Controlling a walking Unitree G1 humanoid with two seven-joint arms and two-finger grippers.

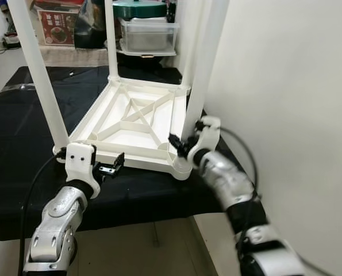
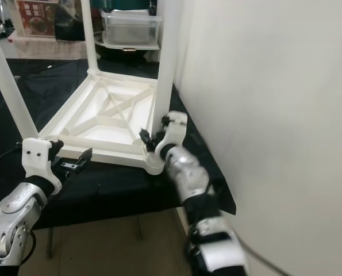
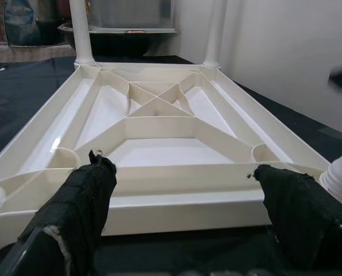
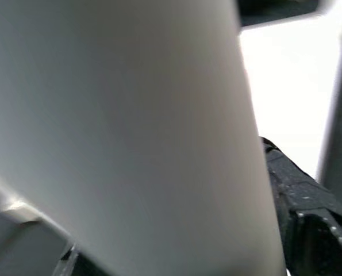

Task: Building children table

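A white plastic children's table point(image 1: 137, 118) lies upside down on a black-covered surface point(image 1: 21, 132), its legs pointing up. My left gripper point(image 1: 110, 167) hovers just before the table's near rim, beside the near left leg point(image 1: 41, 75). It is open, and the left wrist view shows its two black fingers point(image 3: 84, 195) spread with the ribbed underside point(image 3: 159, 115) beyond them. My right gripper point(image 1: 186, 137) sits low on the near right leg point(image 1: 208, 57), one black finger on each side. That leg point(image 4: 130, 132) looms very close in the right wrist view.
A white wall point(image 1: 285, 86) stands close on the right, almost against the table and my right arm. Behind the table are a clear plastic box point(image 1: 148, 34) with a green lid and a red carton point(image 1: 58, 26). The black surface's front edge drops to tiled floor point(image 1: 153, 241).
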